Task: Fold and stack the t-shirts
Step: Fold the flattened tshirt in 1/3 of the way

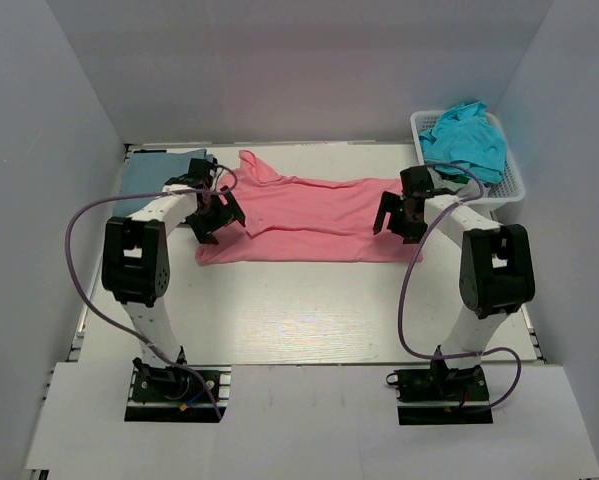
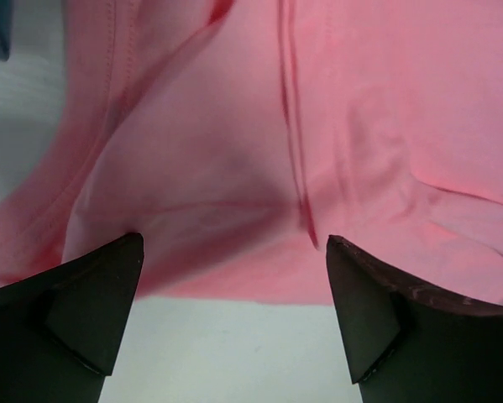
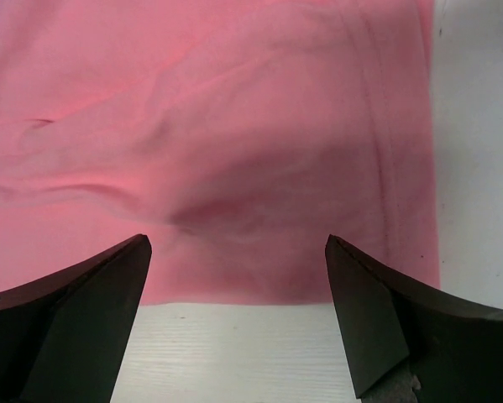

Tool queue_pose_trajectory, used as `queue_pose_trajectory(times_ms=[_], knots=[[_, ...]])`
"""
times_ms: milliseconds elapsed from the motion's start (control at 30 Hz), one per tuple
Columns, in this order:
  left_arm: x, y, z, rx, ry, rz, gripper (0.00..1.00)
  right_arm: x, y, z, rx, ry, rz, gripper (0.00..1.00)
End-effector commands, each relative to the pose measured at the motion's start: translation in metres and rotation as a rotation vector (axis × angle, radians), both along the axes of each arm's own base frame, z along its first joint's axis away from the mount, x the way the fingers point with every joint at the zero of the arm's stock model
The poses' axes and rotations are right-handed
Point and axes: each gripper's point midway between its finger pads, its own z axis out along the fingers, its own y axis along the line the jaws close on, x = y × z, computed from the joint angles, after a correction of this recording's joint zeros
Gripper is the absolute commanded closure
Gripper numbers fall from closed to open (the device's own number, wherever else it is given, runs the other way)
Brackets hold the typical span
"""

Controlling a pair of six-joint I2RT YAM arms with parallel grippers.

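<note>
Pink tee (image 1: pixel 309 215) looks part-folded; others wait.
It lies mid-tabletop (image 1: pixel 309 310); left pincer (image 1: pixel 217 215) and right pincer (image 1: pixel 399 215) gape empty over its near edge. Grey-blue tee (image 1: pixel 159 170) sits folded; teal tee (image 1: pixel 469 135) fills basket (image 1: pixel 514 185).

left arm (image 1: pixel 151 320), right arm (image 1: pixel 471 322): white links, black joints | cables (image 1: pixel 69 242): purple | bases (image 1: pixel 176 388): black | gripper fingers (image 2: pixel 75 319): black wedges

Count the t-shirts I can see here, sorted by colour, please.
Salmon-pink t-shirt, spread on the table: 1
Grey-blue t-shirt, far left: 1
Teal t-shirt, in the white basket: 1
Total: 3 in plain view; the basket may hide more.
</note>
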Motion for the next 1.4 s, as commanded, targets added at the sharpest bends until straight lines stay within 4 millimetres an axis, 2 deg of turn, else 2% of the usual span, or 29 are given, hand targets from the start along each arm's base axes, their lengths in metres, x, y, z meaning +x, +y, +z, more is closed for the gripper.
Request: queue_pose_trajectory(times_ms=[0, 67, 100, 133, 200, 233, 267, 333, 367, 400, 433, 467, 533, 567, 633, 667, 700, 767, 800, 900, 933, 1000, 1033, 1067, 1133, 1200, 1233, 1267, 1367], knots=[[0.002, -0.003, -0.016, -0.009, 0.01, -0.012, 0.0, 0.006, 0.001, -0.012, 0.004, -0.03, 0.019, 0.1], [-0.022, 0.003, -0.036, 0.009, 0.08, 0.004, 0.0, -0.005, -0.002, -0.019, -0.01, -0.01, 0.012, 0.1], [-0.021, 0.003, -0.031, 0.007, 0.066, 0.004, 0.0, -0.013, -0.006, -0.026, -0.014, 0.012, 0.004, 0.1], [-0.038, 0.008, -0.042, 0.026, 0.098, 0.009, 0.0, -0.016, -0.006, -0.027, -0.014, 0.014, 0.002, 0.1], [-0.053, 0.015, -0.038, 0.055, 0.094, 0.034, 0.0, -0.04, -0.013, -0.037, -0.035, 0.054, -0.007, 0.1], [-0.072, 0.023, -0.047, 0.069, 0.133, 0.06, 0.0, -0.047, -0.014, -0.038, -0.041, 0.061, -0.009, 0.1], [-0.084, 0.029, -0.048, 0.094, 0.162, 0.088, 0.0, -0.073, -0.02, -0.055, -0.056, 0.123, -0.008, 0.1], [-0.117, 0.036, -0.048, 0.115, 0.232, 0.135, 0.0, -0.087, -0.025, -0.048, -0.059, 0.113, -0.025, 0.1], [-0.127, 0.038, -0.047, 0.136, 0.245, 0.149, 0.0, -0.106, -0.029, -0.057, -0.072, 0.151, -0.03, 0.1], [-0.147, 0.041, -0.052, 0.144, 0.28, 0.147, 0.0, -0.12, -0.032, -0.053, -0.067, 0.137, -0.049, 0.1], [-0.157, 0.04, -0.049, 0.132, 0.291, 0.165, 0.0, -0.127, -0.032, -0.052, -0.057, 0.138, -0.053, 0.1], [-0.169, 0.04, -0.04, 0.122, 0.287, 0.163, 0.0, -0.15, -0.033, -0.061, -0.051, 0.183, -0.048, 0.1], [-0.202, 0.046, -0.037, 0.14, 0.332, 0.173, 0.0, -0.176, -0.03, -0.054, -0.029, 0.158, -0.012, 0.1], [-0.203, 0.046, -0.023, 0.126, 0.281, 0.184, 0.0, -0.172, -0.028, -0.036, -0.013, 0.072, 0.009, 0.1], [-0.207, 0.049, -0.01, 0.125, 0.232, 0.189, 0.0, -0.179, -0.027, -0.026, -0.028, 0.05, 0.048, 0.1], [-0.201, 0.048, -0.001, 0.117, 0.184, 0.181, 0.0, -0.174, -0.024, -0.007, -0.011, -0.027, 0.065, 0.1], [-0.2, 0.046, 0.008, 0.1, 0.156, 0.179, 0.0, -0.16, -0.015, 0.016, 0.014, -0.096, 0.087, 0.1], [-0.188, 0.042, 0.031, 0.063, 0.062, 0.188, 0.0, -0.155, 0.008, 0.038, 0.051, -0.157, 0.222, 0.1], [-0.185, 0.041, 0.036, 0.053, 0.042, 0.201, 0.0, -0.141, 0.026, 0.067, 0.093, -0.232, 0.282, 0.1], [-0.176, 0.038, 0.047, 0.004, 0.018, 0.288, 0.0, -0.137, 0.079, 0.085, 0.128, -0.286, 0.527, 0.1], [-0.175, 0.041, 0.049, 0.002, 0.009, 0.321, 0.0, -0.148, 0.112, 0.088, 0.127, -0.292, 0.653, 0.1], [-0.168, 0.041, 0.054, -0.028, -0.015, 0.392, 0.0, -0.142, 0.149, 0.1, 0.137, -0.361, 0.762, 0.1], [-0.167, 0.04, 0.054, -0.041, -0.013, 0.421, 0.0, -0.15, 0.179, 0.118, 0.164, -0.413, 0.852, 0.1], [-0.168, 0.039, 0.054, -0.062, -0.009, 0.469, 0.0, -0.159, 0.206, 0.105, 0.141, -0.422, 0.978, 0.1], [-0.167, 0.041, 0.051, -0.07, -0.022, 0.528, 0.0, -0.168, 0.25, 0.114, 0.165, -0.507, 1.092, 0.1], [-0.16, 0.037, 0.055, -0.115, -0.049, 0.559, 0.0, -0.181, 0.277, 0.103, 0.151, -0.533, 1.199, 0.13], [-0.158, 0.035, 0.054, -0.134, -0.051, 0.563, 0.0, -0.177, 0.294, 0.115, 0.172, -0.598, 1.195, 0.17], [-0.159, 0.032, 0.053, -0.147, -0.048, 0.557, 0.0, -0.17, 0.302, 0.101, 0.13, -0.606, 1.23, 0.25], [-0.163, 0.03, 0.036, -0.167, 0.009, 0.622, 0.0, -0.17, 0.331, 0.095, 0.143, -0.655, 1.277, 0.27]])
